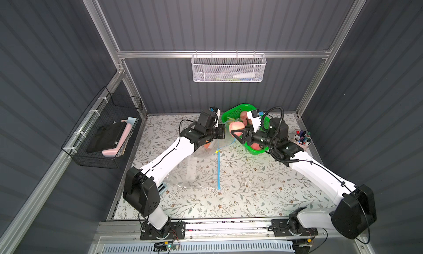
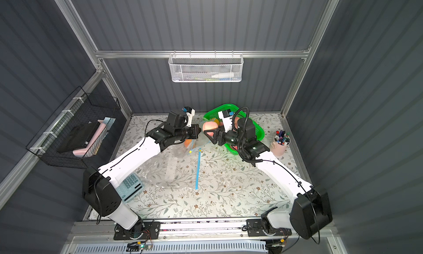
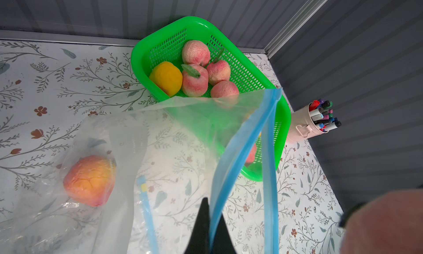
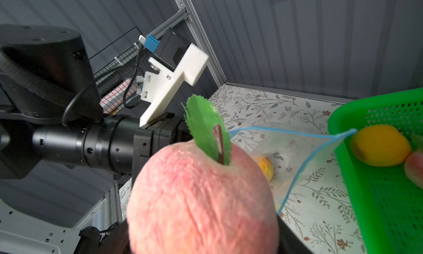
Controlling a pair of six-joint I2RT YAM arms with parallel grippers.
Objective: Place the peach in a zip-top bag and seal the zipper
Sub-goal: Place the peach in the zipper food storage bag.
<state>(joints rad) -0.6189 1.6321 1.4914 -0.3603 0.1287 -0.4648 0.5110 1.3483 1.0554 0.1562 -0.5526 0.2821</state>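
The right tool (image 1: 237, 132) grips the peach (image 4: 201, 195), raised just beside the open mouth of the bag (image 3: 194, 122). The mouth lies toward the left tool (image 3: 211, 216), which is closed on the blue zipper edge (image 3: 242, 149) and holds it up. The right arm is nearer.

The peach (image 4: 201, 195) is pink, with a green leaf (image 4: 206, 129) and a brown stem (image 4: 218, 145). The bag (image 3: 160, 131) is clear with a blue strip (image 3: 270, 161) along its top, the basket (image 3: 194, 20) is bright green with tiny holes, and one fruit (image 3: 167, 77) in it is yellow. The table cover (image 3: 45, 92) is white with grey-green twigs and small brown flowers.
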